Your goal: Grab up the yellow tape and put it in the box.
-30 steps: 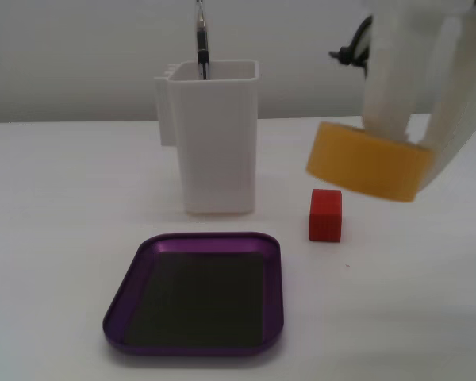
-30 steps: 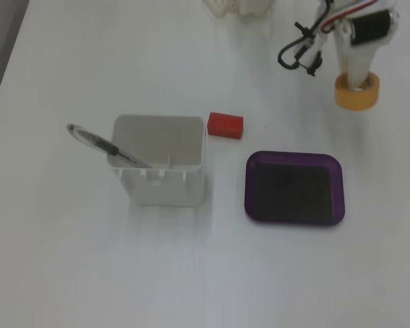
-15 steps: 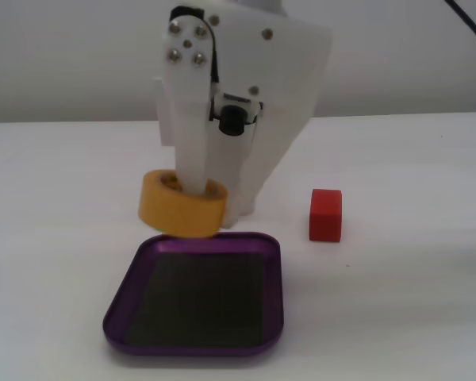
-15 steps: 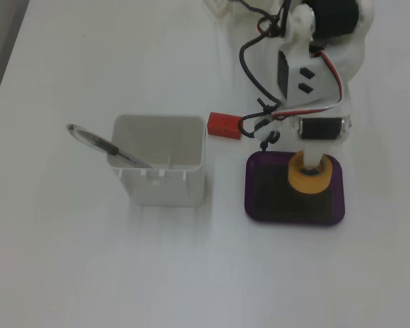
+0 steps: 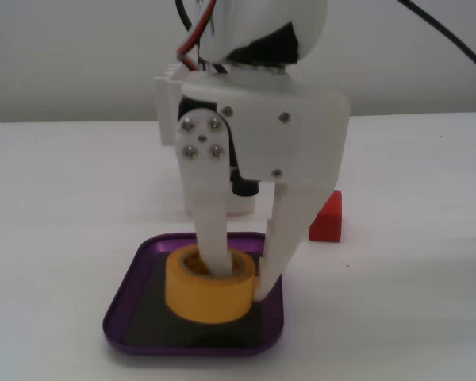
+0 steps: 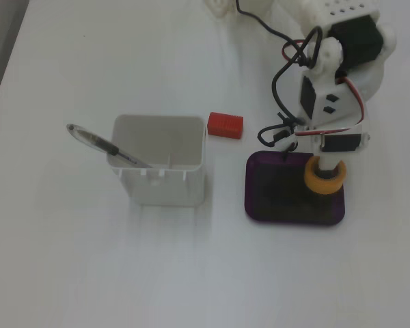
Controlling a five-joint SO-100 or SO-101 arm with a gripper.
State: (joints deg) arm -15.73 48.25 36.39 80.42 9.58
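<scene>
Roll: thick yellow-orange tape roll with hollow core (image 5: pixel 210 286), held just above dark floor of shallow purple metal tray with raised rim (image 5: pixel 131 278); in the top-down fixed view same roll (image 6: pixel 326 179) toward right side of tray (image 6: pixel 260 205).
Fingers: white two-finger gripper (image 5: pixel 238 284) closed on roll wall, one finger (image 5: pixel 213 238) down inside core, other finger (image 5: pixel 282 238) pressed on outer face; holding the tape.
Handling (judged): light, stiff ring; wall unlikely to deform; smooth outer wrap probably a bit slippery, so wall pinch through core looks the secure hold.
Stage (judged): roll held over tray; lowering, release and straight lift-out pending, lest inner finger drag roll.
Bystanders: small red cube (image 6: pixel 225 125) on white table (image 6: pixel 68 273); tall white plastic container (image 6: pixel 160 167) with pen (image 6: pixel 99 145), well apart from tray.
</scene>
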